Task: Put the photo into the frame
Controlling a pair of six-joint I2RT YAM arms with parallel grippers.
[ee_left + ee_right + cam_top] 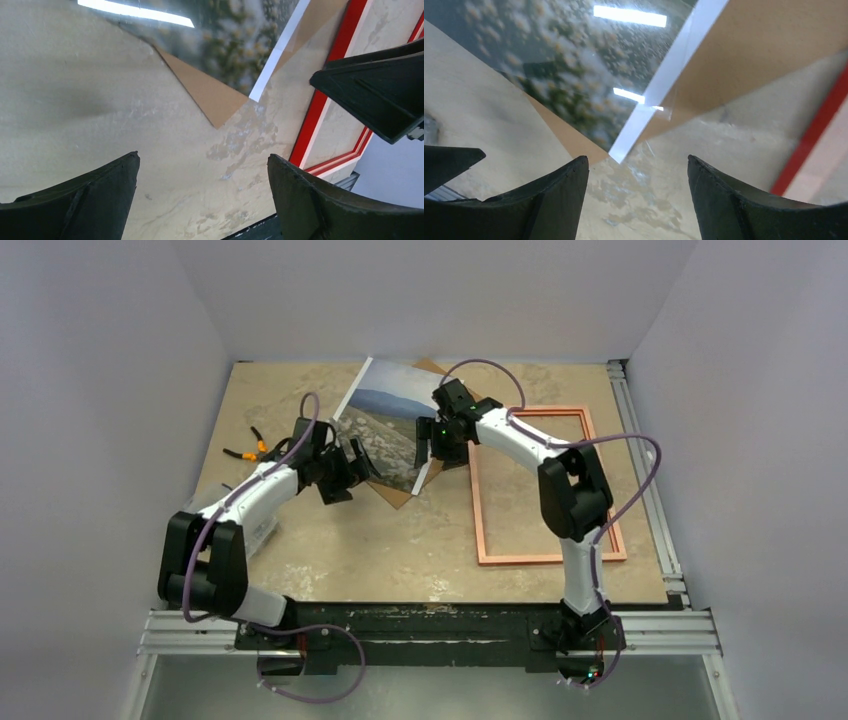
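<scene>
The photo (385, 425) lies picture up at the back middle of the table, on top of a brown backing board (405, 495) whose corner sticks out at the near side. The frame (550, 558) lies flat to the right of them. My left gripper (362, 462) is open and empty over the photo's near left edge. My right gripper (432, 452) is open and empty over the photo's near right corner. The left wrist view shows the left gripper (202, 157), the photo (235, 40), the board corner (215, 100) and the red frame (325, 100). The right wrist view shows the right gripper (636, 159) just above the photo's white-bordered corner (624, 145).
Orange-handled pliers (250, 448) lie at the left of the table. White walls stand close on three sides. A metal rail (650, 490) runs along the table's right edge. The other arm's finger shows in the left wrist view (380, 90).
</scene>
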